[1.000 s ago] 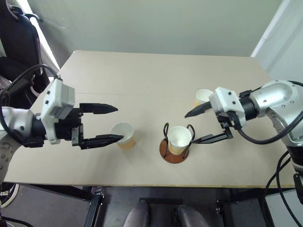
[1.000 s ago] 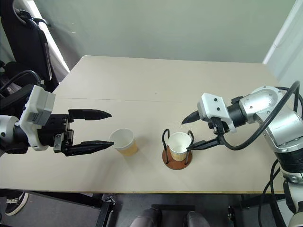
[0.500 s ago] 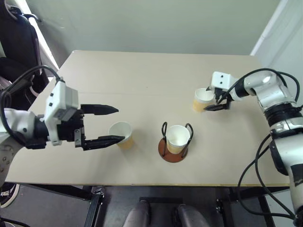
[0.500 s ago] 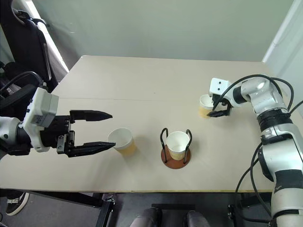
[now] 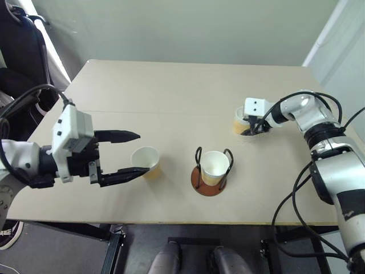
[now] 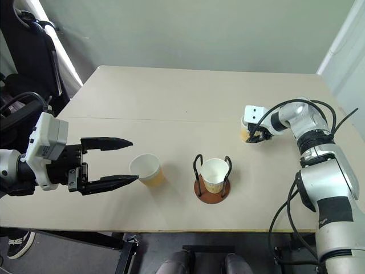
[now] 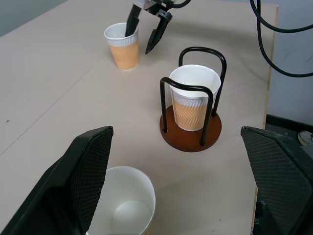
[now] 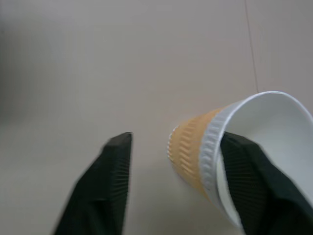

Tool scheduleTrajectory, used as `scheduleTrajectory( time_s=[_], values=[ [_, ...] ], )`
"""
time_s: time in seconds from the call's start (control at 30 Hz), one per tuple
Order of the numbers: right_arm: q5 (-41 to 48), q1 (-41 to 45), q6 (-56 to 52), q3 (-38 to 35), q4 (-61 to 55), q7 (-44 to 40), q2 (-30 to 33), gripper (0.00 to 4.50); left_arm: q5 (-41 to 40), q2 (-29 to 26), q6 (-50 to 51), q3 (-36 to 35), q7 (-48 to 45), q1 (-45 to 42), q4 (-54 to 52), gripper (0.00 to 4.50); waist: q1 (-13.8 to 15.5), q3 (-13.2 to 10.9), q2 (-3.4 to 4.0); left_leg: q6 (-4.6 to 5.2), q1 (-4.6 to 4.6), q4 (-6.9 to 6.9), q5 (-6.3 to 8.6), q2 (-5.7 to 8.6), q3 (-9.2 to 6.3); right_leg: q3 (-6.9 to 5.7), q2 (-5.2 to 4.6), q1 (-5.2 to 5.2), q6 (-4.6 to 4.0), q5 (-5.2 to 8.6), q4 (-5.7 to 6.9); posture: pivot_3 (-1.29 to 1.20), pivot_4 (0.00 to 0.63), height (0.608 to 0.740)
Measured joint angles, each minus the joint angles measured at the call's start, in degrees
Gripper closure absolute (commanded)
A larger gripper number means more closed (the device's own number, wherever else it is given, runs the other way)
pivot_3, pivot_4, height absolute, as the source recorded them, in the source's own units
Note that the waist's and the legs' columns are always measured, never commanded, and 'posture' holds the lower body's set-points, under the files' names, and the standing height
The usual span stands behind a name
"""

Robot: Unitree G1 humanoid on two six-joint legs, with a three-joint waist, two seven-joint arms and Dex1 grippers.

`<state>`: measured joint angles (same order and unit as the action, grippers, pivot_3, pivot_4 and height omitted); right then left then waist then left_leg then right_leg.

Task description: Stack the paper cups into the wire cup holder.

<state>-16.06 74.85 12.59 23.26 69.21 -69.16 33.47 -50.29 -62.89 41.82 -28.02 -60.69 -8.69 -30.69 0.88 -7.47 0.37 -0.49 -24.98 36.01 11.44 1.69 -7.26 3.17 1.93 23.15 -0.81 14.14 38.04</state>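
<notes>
Left tool (image 5: pixel 130 154) spread wide, empty, just beside near-left paper cup (image 5: pixel 146 162), upright by the tabletop's (image 5: pixel 171 97) near edge. Wire cup holder (image 5: pixel 212 169) mid-near edge, one cup (image 5: pixel 215 166) already seated. Right tool (image 7: pixel 146 30) straddles the wall of the far-right cup (image 7: pixel 122 45): one finger inside, one outside, closing but not visibly clamped. Risks: thin one-wall pinch may crush the rim, tip the cup, or let it slip on lift; left tool could bump its cup over.
</notes>
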Motion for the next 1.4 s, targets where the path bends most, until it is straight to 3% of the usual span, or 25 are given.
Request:
scheduleTrajectory(
  time_s=[0.13,0.3,0.4,0.53,0.63,0.73,1.0,1.4],
  values=[
    [-0.1,0.0,0.7,-0.3,0.3,0.4,0.0,4.47,-0.1,0.0,0.1,-0.1,0.0,0.3,-0.2,0.0,0.0,0.0,0.0,-0.43,0.05,0.0,0.14,-0.02,0.0,0.0,0.0,0.01,-0.08,-0.05,0.08,0.0,0.15,0.74],
    [0.6,0.3,1.3,-2.4,0.1,-1.4,0.6,4.47,-0.2,0.0,0.5,-0.2,0.1,0.5,-0.3,0.0,0.0,0.0,0.0,-0.48,0.04,0.0,0.09,-0.04,0.01,-0.05,0.0,0.02,-0.15,-0.09,0.12,0.0,0.15,0.74],
    [5.5,0.5,-0.4,-6.7,-4.3,-9.2,2.2,4.47,-0.4,-0.1,0.6,-0.4,0.0,0.5,-0.4,0.0,0.0,0.0,0.01,-0.48,-0.02,-0.02,0.08,-0.04,0.03,-0.05,0.0,0.06,-0.15,-0.09,0.1,0.0,0.15,0.74],
    [21.5,1.3,-14.2,-12.2,-24.7,-21.1,6.8,4.47,-0.5,-0.3,0.7,-0.8,-0.2,0.5,-0.6,0.0,-0.2,0.0,0.01,-0.66,-0.07,-0.16,-0.48,-0.13,0.06,-0.06,0.08,0.1,-0.2,-0.07,-0.02,0.0,0.15,0.74],
    [36.7,-1.1,-27.5,-13.2,-45.7,-22.6,13.5,4.47,-0.5,-0.4,0.7,-0.7,-0.4,0.5,-0.6,0.0,0.0,0.0,-0.08,-0.53,-0.02,-0.18,-0.6,-0.37,0.02,-0.07,0.37,-0.17,-0.34,0.02,-0.29,0.0,0.15,0.74],
    [44.4,-5.7,-35.6,-13.2,-59.4,-23.1,14.8,4.47,-0.3,-0.4,0.6,0.4,-0.5,-0.6,0.3,0.0,-0.2,0.1,-0.24,-0.84,0.3,0.0,-0.31,-0.77,-0.01,0.04,0.81,-0.54,-0.47,0.06,-0.48,0.0,0.15,0.74],
    [43.9,-13.7,-40.8,-10.1,-73.0,-22.5,13.0,4.47,1.3,-0.4,-0.9,5.4,-1.8,-4.2,3.2,0.0,-0.6,0.0,-0.23,-0.28,0.69,-0.01,-0.1,-1.21,0.03,0.06,1.18,-0.55,-0.88,0.1,0.0,0.0,0.15,0.74],
    [38.4,-17.5,-39.4,-6.4,-76.5,-22.7,14.2,4.47,1.9,-0.4,-0.8,4.5,-1.7,-2.9,2.7,0.0,-0.6,0.0,-0.24,-0.3,0.69,0.01,-0.08,-1.47,0.03,0.09,1.47,-0.55,-1.01,0.05,-0.04,0.0,0.15,0.74]
  ],
)
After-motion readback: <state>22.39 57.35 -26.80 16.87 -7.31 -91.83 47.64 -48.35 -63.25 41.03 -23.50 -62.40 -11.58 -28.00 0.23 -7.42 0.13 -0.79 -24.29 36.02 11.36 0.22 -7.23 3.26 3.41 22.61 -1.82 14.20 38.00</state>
